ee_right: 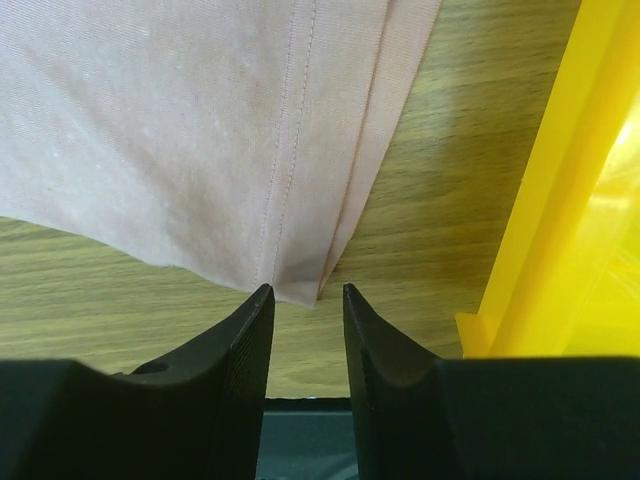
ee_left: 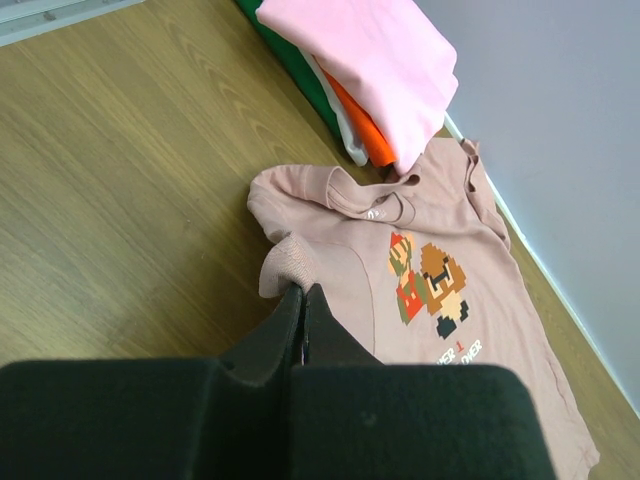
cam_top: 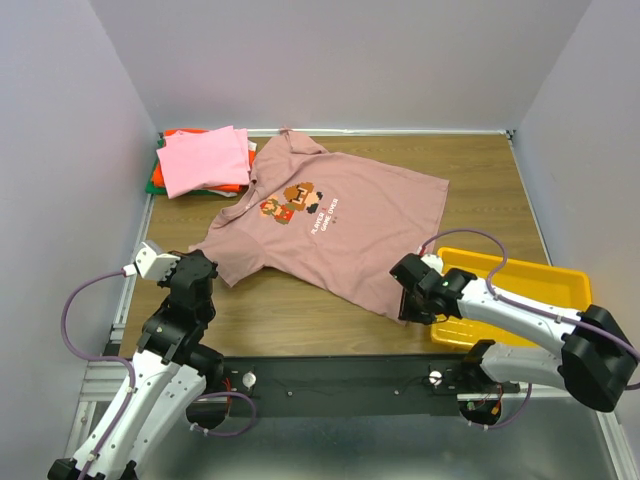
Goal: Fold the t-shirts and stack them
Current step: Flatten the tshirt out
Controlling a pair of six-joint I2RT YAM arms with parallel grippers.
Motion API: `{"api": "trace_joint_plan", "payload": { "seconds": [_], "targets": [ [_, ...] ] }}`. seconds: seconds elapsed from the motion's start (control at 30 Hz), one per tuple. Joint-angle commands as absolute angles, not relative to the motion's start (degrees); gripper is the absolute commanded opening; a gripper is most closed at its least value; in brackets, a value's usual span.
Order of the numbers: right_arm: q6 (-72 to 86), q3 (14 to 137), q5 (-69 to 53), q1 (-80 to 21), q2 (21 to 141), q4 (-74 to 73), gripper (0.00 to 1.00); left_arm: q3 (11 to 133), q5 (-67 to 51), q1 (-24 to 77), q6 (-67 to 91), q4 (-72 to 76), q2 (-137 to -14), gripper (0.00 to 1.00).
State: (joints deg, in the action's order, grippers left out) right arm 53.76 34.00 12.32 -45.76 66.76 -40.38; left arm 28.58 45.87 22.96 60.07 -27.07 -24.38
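Observation:
The mauve-pink t-shirt (cam_top: 340, 225) with a pixel-art print lies spread face up across the table. My left gripper (cam_top: 207, 264) is at its left sleeve; in the left wrist view the jaws (ee_left: 302, 292) are shut, pinching the raised sleeve edge (ee_left: 285, 262). My right gripper (cam_top: 404, 298) is at the shirt's near right hem corner; in the right wrist view it (ee_right: 305, 292) is open, with the hem corner (ee_right: 298, 280) lying between the fingertips. A folded stack stands at the back left: bright pink (cam_top: 205, 160) on top, orange-red (ee_left: 365, 130) and green (ee_left: 300, 85) below.
A yellow plastic tray (cam_top: 540, 275) sits at the near right, close beside my right gripper, and shows in the right wrist view (ee_right: 550, 220). Walls enclose the table at the left, back and right. Bare wood lies near the front between the arms.

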Motion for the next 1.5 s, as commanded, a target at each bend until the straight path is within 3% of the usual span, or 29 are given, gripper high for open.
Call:
{"api": "trace_joint_plan", "payload": {
  "seconds": [0.0, 0.6, 0.73, 0.8, 0.83, 0.93, 1.3, 1.47],
  "targets": [
    [55.5, 33.5, 12.2, -46.1, 65.6, -40.9, 0.42, 27.9, 49.0, 22.8, 61.0, -27.2, -23.8, 0.0],
    [55.5, 28.4, 9.0, -46.2, 68.8, -33.8, 0.42, 27.8, 48.9, 22.8, 61.1, -27.4, -23.6, 0.0],
    [54.9, 28.0, 8.2, -46.1, 69.2, -33.5, 0.36, 27.8, 48.9, 22.8, 61.3, -27.7, -23.3, 0.0],
    [54.8, 27.8, 7.4, -46.1, 68.8, -33.6, 0.24, 27.9, 48.9, 22.8, 61.4, -27.9, -23.2, 0.0],
    [54.9, 27.4, 6.9, -46.1, 68.6, -33.6, 0.13, 27.9, 49.0, 22.8, 61.8, -28.1, -23.1, 0.0],
    [55.5, 27.3, 6.1, -46.1, 67.5, -34.9, 0.01, 28.3, 49.3, 22.8, 62.8, -29.1, -22.9, 0.0],
    [57.2, 29.6, 7.3, -46.8, 62.4, -46.9, 0.0, 28.5, 49.8, 22.9, 69.7, -35.2, -19.4, 0.0],
    [56.9, 31.1, 8.3, -46.8, 61.7, -46.8, 0.0, 27.3, 46.3, 22.9, 64.4, -31.0, -20.6, 0.0]
  ]
}}
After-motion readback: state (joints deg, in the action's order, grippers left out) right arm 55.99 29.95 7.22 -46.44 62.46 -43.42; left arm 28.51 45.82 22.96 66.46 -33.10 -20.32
